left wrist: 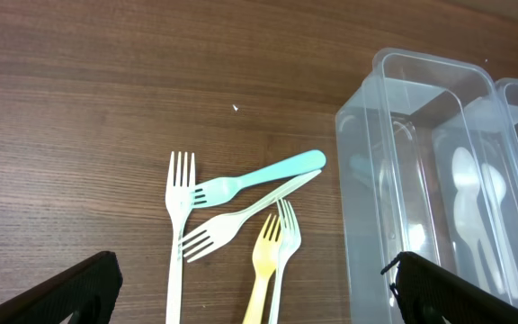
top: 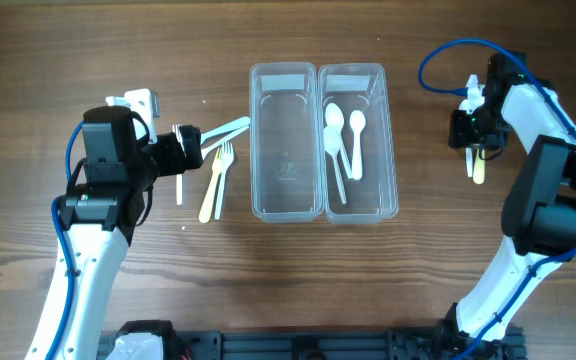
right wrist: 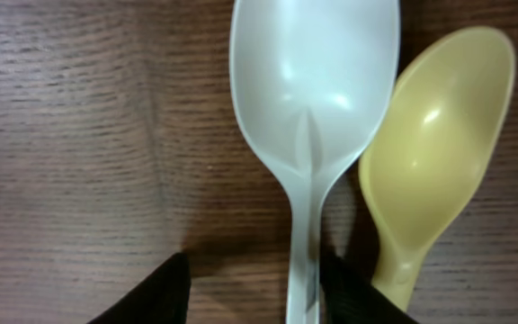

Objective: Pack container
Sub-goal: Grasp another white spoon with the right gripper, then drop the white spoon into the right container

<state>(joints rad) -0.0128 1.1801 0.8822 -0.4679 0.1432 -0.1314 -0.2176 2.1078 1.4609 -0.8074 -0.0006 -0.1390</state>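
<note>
Two clear containers stand side by side at mid-table: the left container (top: 286, 195) is empty and the right container (top: 380, 195) holds several white spoons (top: 334, 130). Several plastic forks (left wrist: 178, 225), white, teal (left wrist: 259, 178) and yellow (left wrist: 263, 270), lie in a loose pile left of them. My left gripper (left wrist: 252, 265) hangs wide open above the fork handles, touching none. On the table at the far right lie a white spoon (right wrist: 313, 81) and a yellow spoon (right wrist: 439, 144). My right gripper (right wrist: 254, 270) straddles the white spoon's handle; one finger (right wrist: 349, 292) touches it, the other stands apart.
The left container's wall (left wrist: 394, 180) rises just right of the forks, close to my left gripper's right finger (left wrist: 439, 288). Bare wooden tabletop (top: 288, 290) stretches in front of the containers. The right arm's blue cable (top: 448, 60) loops above the table's far right.
</note>
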